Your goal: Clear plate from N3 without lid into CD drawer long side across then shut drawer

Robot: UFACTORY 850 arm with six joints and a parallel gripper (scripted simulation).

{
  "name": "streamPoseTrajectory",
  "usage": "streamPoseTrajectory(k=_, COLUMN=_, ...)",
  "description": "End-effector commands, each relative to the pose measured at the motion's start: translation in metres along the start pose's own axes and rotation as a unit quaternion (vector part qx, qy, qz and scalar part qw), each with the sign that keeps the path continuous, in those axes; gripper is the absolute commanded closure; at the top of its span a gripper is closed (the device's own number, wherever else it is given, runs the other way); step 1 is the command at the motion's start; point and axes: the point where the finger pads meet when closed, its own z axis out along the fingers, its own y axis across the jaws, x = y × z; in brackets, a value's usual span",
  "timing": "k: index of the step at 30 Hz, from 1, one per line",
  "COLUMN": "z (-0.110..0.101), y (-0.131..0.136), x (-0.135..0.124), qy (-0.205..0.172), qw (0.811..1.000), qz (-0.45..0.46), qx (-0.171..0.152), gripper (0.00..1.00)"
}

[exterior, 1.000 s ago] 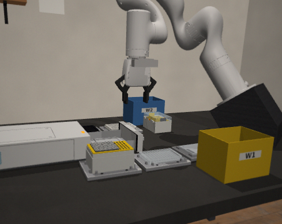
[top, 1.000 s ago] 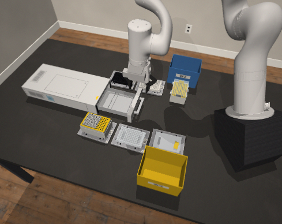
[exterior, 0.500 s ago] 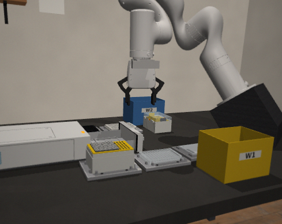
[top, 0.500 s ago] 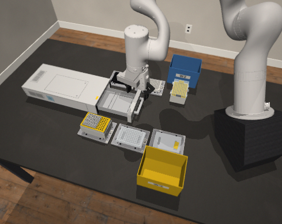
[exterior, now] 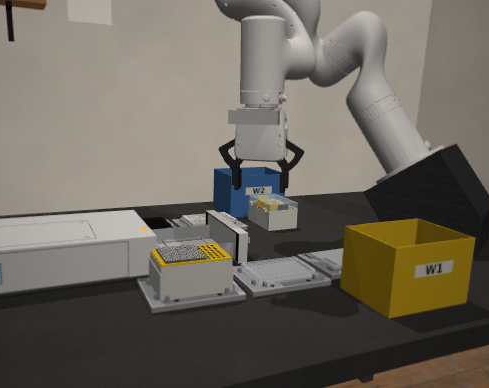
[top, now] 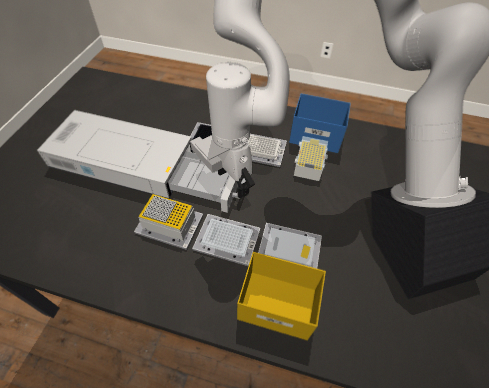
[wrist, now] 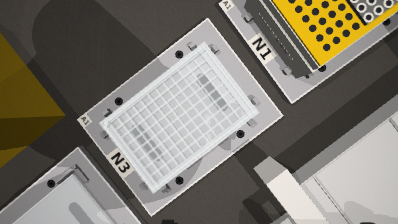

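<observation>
The clear plate (top: pixel 227 236) (exterior: pixel 281 270) (wrist: pixel 177 117) lies flat in the work nest N3 (top: pixel 201 245) (wrist: pixel 260 112), in front of the cooler's drawer. The cooler CD (top: pixel 111 150) (exterior: pixel 61 250) is a long white box. Its drawer (top: pixel 186 172) (exterior: pixel 231 242) (wrist: pixel 290 192) is pulled out and its orange lamp (top: pixel 169 168) (exterior: pixel 144 229) is lit. My gripper (top: pixel 238 182) (exterior: pixel 261 177) is open and empty. It hangs well above the bench, over the drawer's front panel and the near edge of N3. The fingers do not show in the wrist view.
A yellow-topped tip box (top: pixel 166 215) (exterior: pixel 191 272) (wrist: pixel 320 25) stands on nest N1, left of N3. Another nest (top: pixel 291 245) lies right of N3, with the yellow bin W1 (top: pixel 276 320) (exterior: pixel 386 285) before it. The blue bin W2 (top: pixel 336 135) (exterior: pixel 223 195), a box of yellow tips (top: pixel 311 157) (exterior: pixel 273 212) and another plate (top: pixel 265 147) are behind.
</observation>
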Motion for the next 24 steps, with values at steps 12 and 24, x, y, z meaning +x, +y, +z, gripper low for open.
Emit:
streamPoseTrajectory(k=12, z=0.008, y=-0.049, x=0.054, qy=0.008, qw=0.969, qz=0.246, qx=-0.01, gripper=0.0)
streamPoseTrajectory(k=24, z=0.009, y=-0.055, x=0.06, qy=0.009, qw=0.915, qz=0.403, qx=-0.009, gripper=0.0)
